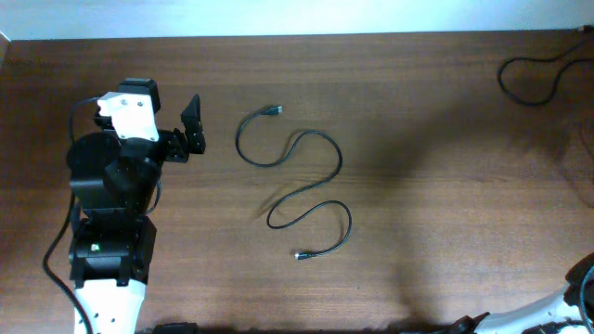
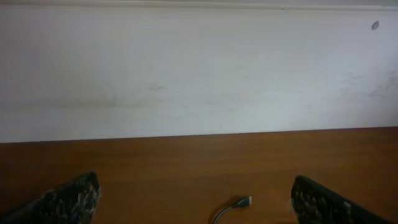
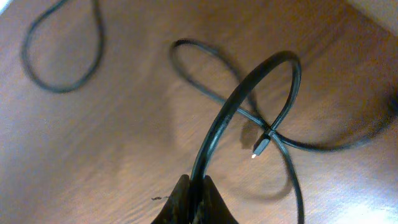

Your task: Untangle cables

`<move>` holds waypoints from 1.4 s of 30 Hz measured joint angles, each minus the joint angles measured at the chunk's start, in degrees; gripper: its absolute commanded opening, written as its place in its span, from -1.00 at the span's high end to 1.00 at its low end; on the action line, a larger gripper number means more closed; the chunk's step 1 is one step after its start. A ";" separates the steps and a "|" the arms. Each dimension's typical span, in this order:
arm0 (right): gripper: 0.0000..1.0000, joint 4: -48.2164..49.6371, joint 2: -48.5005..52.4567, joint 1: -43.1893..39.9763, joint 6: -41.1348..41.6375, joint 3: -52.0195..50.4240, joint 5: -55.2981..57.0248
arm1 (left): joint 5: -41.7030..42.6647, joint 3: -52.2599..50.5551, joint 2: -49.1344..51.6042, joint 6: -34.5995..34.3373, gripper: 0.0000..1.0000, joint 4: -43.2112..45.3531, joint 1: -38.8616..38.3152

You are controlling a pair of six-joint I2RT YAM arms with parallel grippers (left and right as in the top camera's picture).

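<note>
A thin black cable (image 1: 306, 176) lies loose in an S shape on the middle of the brown table, with a plug at its far end (image 1: 276, 110) and another at its near end (image 1: 299, 254). My left gripper (image 1: 192, 125) is open and empty, just left of the far plug. That plug (image 2: 244, 201) shows between the open fingers (image 2: 194, 186) in the left wrist view. My right gripper (image 3: 193, 190) is shut on another black cable (image 3: 249, 93), which arcs up from the fingers in a loop. Its small plug (image 3: 261, 147) lies where the strands cross.
Another black cord loop (image 1: 529, 79) lies at the far right corner and runs off the table's right edge. The right arm (image 1: 574, 299) shows only at the bottom right corner. A white wall (image 2: 199, 68) stands behind the table's far edge.
</note>
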 measured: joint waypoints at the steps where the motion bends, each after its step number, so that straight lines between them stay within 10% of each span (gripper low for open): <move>1: 0.92 3.34 -0.07 -1.51 -0.61 -1.44 0.92 | 0.00 0.00 0.00 0.00 -0.98 -0.02 0.00; 10: 0.93 24.04 7.30 9.07 -0.50 -9.31 -0.13 | 0.00 0.00 0.04 0.00 -0.98 0.70 0.00; 11: -0.36 24.48 7.69 9.25 -0.28 -9.31 0.66 | 0.00 0.00 0.04 0.00 -0.98 1.01 0.00; 12: -0.98 25.11 7.67 9.25 -0.24 -9.31 1.73 | 0.00 0.00 0.04 0.00 -0.98 1.07 0.00; 26: -0.96 2.95 -10.67 11.56 8.00 -9.79 -5.25 | 0.00 0.00 0.04 0.00 -0.98 0.07 0.00; 30: -0.98 2.60 -15.87 37.46 -4.39 -9.84 -14.58 | 0.00 0.00 0.11 0.00 -0.98 -0.02 0.00; 36: -0.97 -4.90 -16.52 68.85 4.11 -9.84 -8.13 | 0.00 0.00 0.11 0.00 -0.98 0.83 0.00; 42: -0.98 -27.41 -16.70 83.38 -24.44 -9.90 -6.84 | 0.00 0.00 1.55 0.00 -0.98 0.15 0.00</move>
